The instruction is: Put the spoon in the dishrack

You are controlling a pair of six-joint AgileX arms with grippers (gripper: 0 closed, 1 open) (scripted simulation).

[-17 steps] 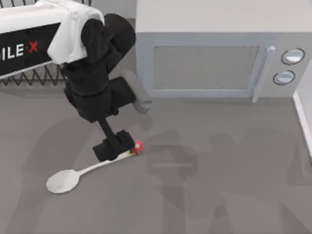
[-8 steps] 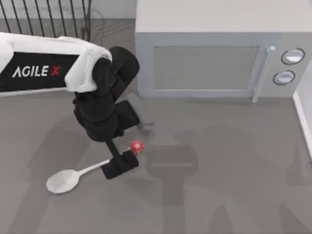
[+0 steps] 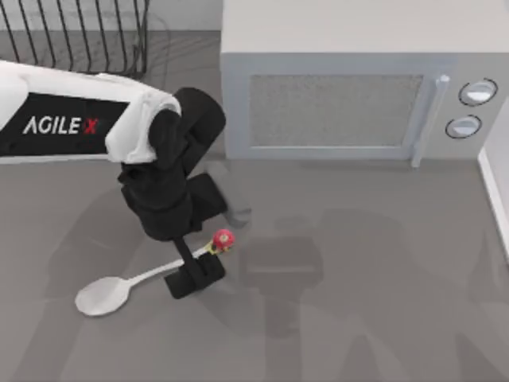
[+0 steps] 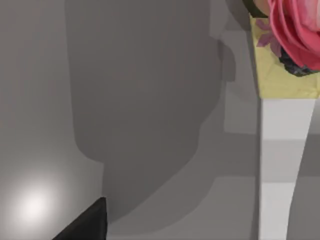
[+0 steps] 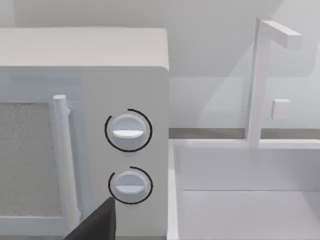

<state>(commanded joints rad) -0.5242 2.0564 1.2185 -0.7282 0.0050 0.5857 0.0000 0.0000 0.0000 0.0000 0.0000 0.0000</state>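
White spoon (image 3: pixel 111 291) with a red knob and yellow collar (pink-petalled up close), black wire dishrack (image 3: pixel 79 36), pale grey microwave (image 3: pixel 350 87) with a speckled door, darker grey table (image 3: pixel 358 302).

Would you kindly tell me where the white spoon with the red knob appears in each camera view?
Top view: the white spoon with the red knob lies on the grey table, lower left, under the left gripper.
Left wrist view: its white handle and yellow collar, close up.
Right wrist view: not in it.
Shared landmark: the red knob.
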